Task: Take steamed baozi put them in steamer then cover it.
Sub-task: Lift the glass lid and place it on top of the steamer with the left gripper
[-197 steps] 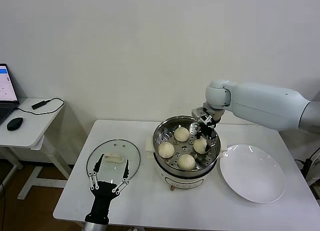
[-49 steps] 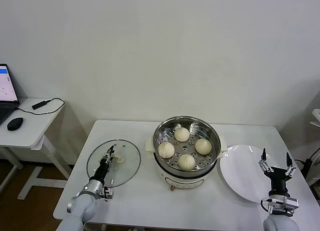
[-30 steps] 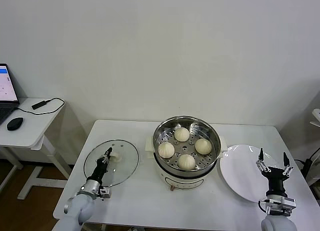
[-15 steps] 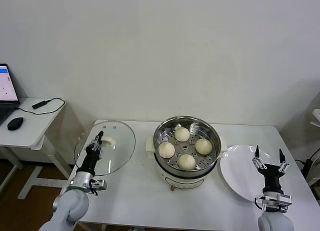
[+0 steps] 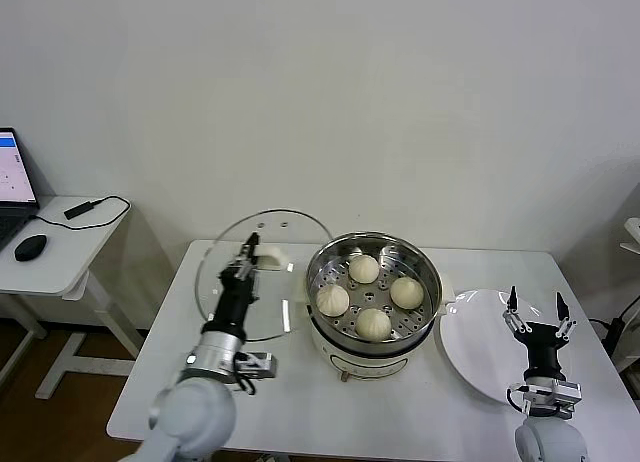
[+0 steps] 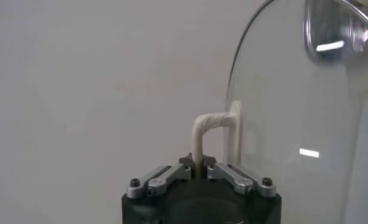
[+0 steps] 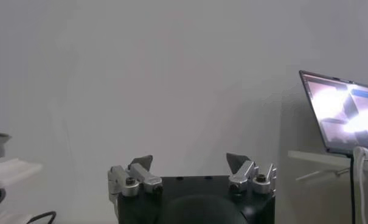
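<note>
Left gripper (image 5: 247, 253) holds glass lid (image 5: 225, 292) beside steamer (image 5: 372, 327).

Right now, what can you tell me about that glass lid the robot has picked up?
The lid is a round disc of clear glass with a thin metal-looking rim and a cream loop handle. It is off the table, roughly level, just left of the steamer and not on it. The left tool is shut on the handle; nothing else visibly touches the lid.
</note>
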`<action>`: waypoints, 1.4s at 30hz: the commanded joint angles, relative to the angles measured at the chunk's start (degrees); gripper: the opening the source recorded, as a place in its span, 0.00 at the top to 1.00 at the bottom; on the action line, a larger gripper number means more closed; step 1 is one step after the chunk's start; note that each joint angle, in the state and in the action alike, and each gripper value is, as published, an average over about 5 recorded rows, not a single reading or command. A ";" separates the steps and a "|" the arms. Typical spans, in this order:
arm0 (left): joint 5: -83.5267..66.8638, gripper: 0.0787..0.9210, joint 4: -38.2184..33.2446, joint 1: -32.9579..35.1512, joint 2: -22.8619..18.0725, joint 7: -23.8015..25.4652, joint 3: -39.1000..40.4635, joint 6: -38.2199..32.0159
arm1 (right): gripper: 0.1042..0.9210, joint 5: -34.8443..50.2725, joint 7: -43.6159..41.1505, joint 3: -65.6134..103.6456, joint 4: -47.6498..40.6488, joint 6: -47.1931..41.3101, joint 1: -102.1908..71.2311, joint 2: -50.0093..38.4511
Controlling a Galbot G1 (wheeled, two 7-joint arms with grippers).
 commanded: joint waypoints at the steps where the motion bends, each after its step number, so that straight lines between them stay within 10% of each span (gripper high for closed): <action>1: 4.90 0.86 1.86 -11.70 -6.11 8.54 19.85 14.32 | 0.12 -0.39 0.10 -0.13 -1.83 -0.30 1.08 0.56; 42: 23.25 0.86 28.63 -20.14 -22.86 13.05 24.62 15.51 | 0.12 -2.57 0.32 -0.87 -6.49 -0.20 4.37 2.54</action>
